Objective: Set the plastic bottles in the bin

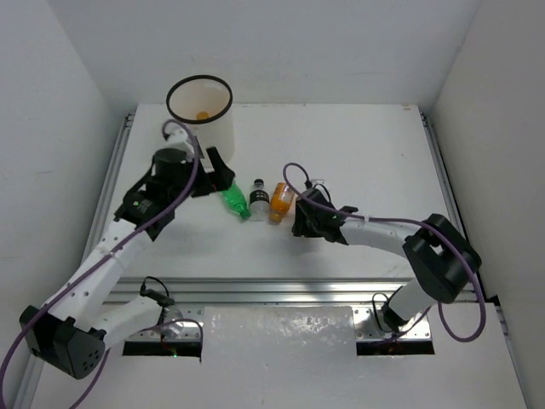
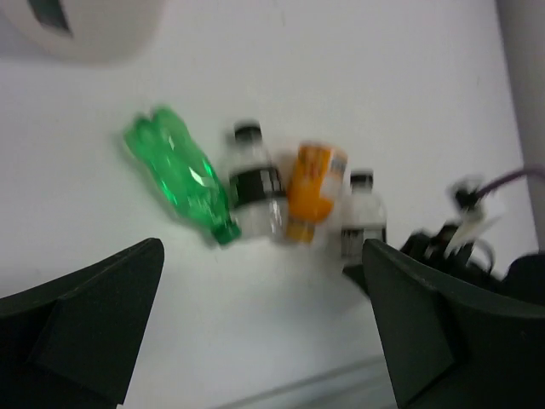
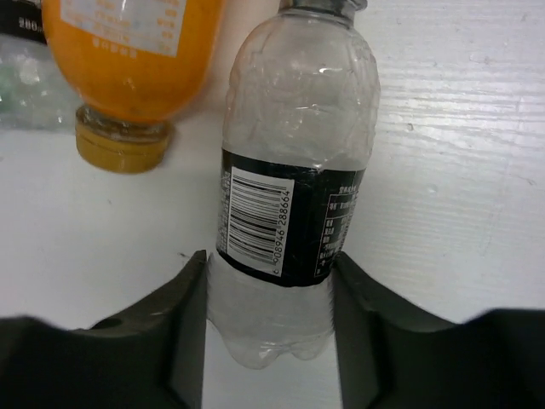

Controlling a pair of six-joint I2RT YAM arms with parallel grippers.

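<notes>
The bin is a tall white bucket with a black rim at the table's back left; something orange lies inside it. My left gripper hangs open and empty just in front of the bin. A green bottle, a clear dark-labelled bottle and an orange bottle lie side by side mid-table. In the right wrist view, my right gripper is shut on the base of a second clear bottle, next to the orange bottle. The blurred left wrist view shows the left gripper above bare table, short of the green bottle.
White walls close in the table on the left, back and right. A metal rail runs along the near edge by the arm bases. Purple cables loop over both arms.
</notes>
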